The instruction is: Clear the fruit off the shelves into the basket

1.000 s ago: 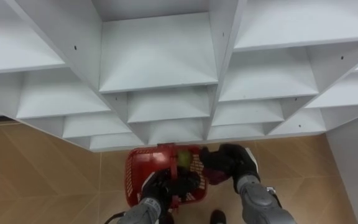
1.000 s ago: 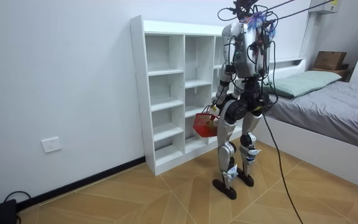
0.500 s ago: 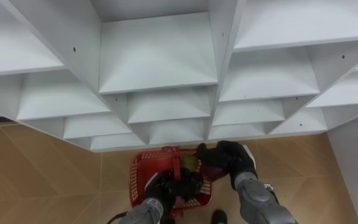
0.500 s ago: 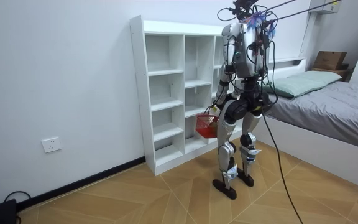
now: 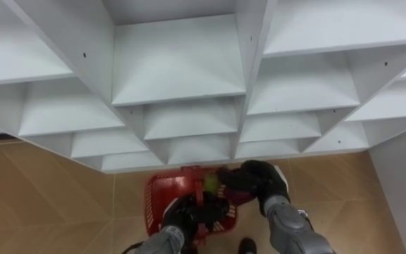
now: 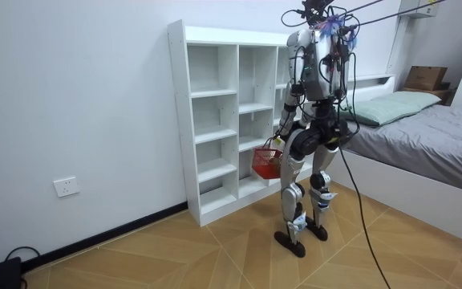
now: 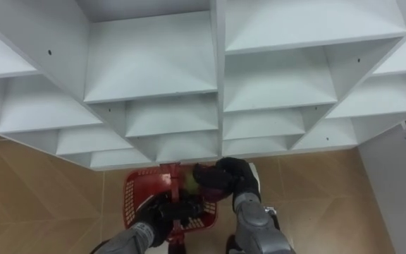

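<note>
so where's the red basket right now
In the left eye view the red basket hangs low at centre, just in front of the white closet, its handle held in the left hand, with the right hand at its right rim.

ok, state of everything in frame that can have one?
red plastic basket: upright, hanging off the floor from the left hand
left hand: fingers curled round the basket's handle
right hand: over the basket's right rim
green round fruit: in the basket, beside the right hand
white wooden shelf unit: open-fronted, no doors
</note>
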Controlling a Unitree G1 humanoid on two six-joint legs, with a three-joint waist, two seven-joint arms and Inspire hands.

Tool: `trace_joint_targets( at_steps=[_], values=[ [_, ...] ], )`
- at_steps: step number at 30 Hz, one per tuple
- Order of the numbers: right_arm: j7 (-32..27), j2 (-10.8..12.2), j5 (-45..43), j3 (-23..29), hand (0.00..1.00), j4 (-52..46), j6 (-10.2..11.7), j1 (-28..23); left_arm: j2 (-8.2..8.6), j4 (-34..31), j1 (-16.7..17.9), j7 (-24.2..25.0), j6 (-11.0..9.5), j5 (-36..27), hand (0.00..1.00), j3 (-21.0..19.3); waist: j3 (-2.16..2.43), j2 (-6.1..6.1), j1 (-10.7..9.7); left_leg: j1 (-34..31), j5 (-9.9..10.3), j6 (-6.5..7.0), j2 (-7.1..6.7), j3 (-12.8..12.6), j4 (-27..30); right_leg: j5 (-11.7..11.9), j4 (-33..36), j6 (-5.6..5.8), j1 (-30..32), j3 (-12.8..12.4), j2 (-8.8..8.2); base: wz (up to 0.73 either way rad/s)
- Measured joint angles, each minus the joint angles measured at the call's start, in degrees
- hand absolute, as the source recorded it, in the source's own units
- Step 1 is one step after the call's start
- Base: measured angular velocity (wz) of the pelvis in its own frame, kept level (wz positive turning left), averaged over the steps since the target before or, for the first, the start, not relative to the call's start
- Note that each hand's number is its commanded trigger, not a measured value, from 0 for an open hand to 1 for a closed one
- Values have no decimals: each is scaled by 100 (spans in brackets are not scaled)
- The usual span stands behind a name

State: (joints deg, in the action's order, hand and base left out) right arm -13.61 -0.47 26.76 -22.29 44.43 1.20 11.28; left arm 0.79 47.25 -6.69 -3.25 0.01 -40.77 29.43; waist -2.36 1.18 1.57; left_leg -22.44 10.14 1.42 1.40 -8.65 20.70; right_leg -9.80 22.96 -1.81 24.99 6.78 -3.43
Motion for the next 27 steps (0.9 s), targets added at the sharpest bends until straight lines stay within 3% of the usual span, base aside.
trace_joint_targets(
  at_steps=[13,27],
  values=[
    [148,66,322,19,0,431,2,114,10,83,15,-24,139,47,100,0,0,-37,-2,5,0,0,9,-23,12,3,20,-1,-6,-9,2,0],
    [210,65,940,58,0,447,-4,107,9,81,21,-71,143,45,100,1,3,-40,29,-8,0,0,7,-49,9,30,-28,-1,-4,-7,25,0]
  ],
)
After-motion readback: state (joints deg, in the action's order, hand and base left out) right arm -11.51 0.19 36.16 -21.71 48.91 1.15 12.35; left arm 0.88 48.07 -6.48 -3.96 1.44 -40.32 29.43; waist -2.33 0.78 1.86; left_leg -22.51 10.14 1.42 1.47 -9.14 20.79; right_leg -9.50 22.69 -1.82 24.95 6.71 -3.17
